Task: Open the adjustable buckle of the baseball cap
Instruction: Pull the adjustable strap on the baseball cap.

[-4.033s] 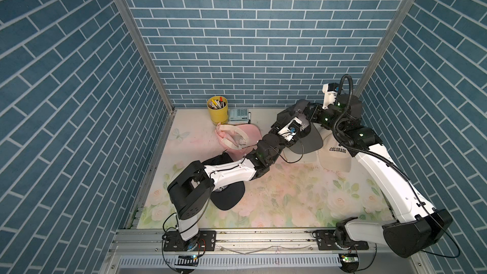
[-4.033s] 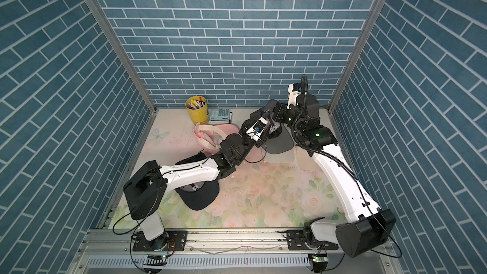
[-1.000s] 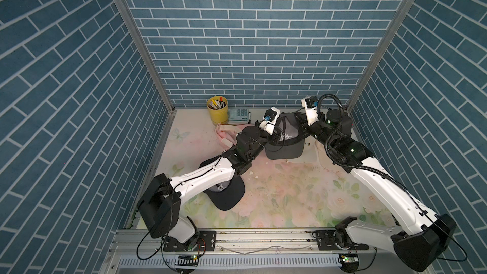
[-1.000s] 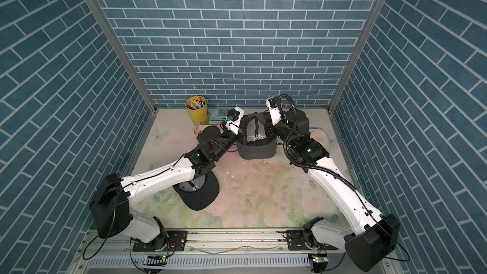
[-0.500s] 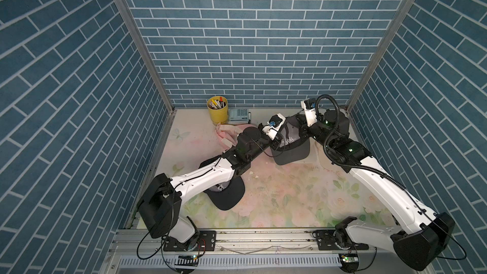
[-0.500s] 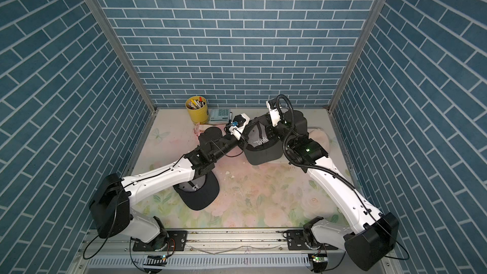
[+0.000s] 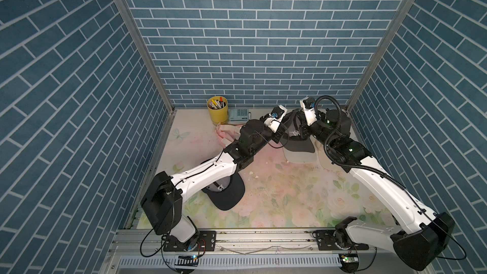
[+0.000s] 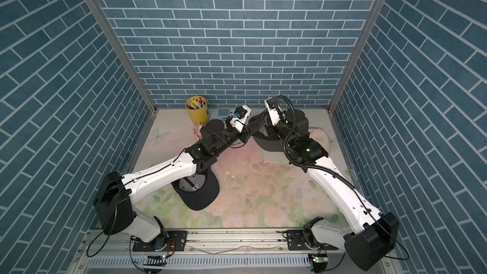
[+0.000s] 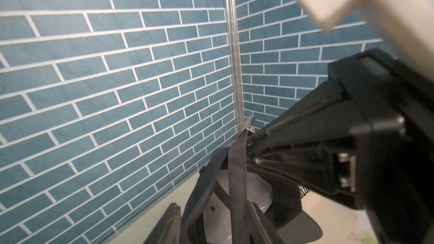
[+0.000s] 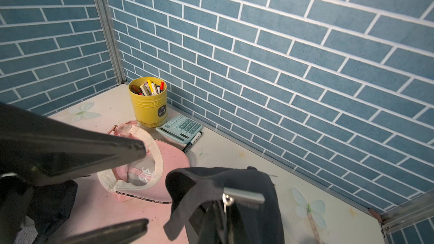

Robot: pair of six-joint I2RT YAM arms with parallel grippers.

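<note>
While the right pincer (image 9: 250,138) is pressed together on the top of the dark strap (image 9: 237,179), the grey baseball cap (image 7: 297,142) hangs below it at the back of the floral tabletop (image 7: 276,193), right of centre, its brim over a beige cap (image 7: 300,157). Seen from the right wrist, the metal buckle (image 10: 244,197) shines on the draped strap. At the left pincer (image 9: 213,204) the fingers are spread, with the strap running down between them; whether it touches either finger I cannot tell. White lettering on the grey cap's front shows in a top view but is too small to read. Dark letters on the beige cap are cut off in the left wrist view. A pink cap (image 10: 164,160) lies near a yellow cup (image 10: 150,104) of markers; the cap's edge band carries a repeated printed word, upside down and too fine to read. An embossed word and a dark label on the cup are also illegible. Just beside the cup lie a pale green calculator (image 10: 180,127) and a black marker (image 10: 192,142). A black cap (image 7: 228,193) with an unreadable white mark lies under the left arm.
</note>
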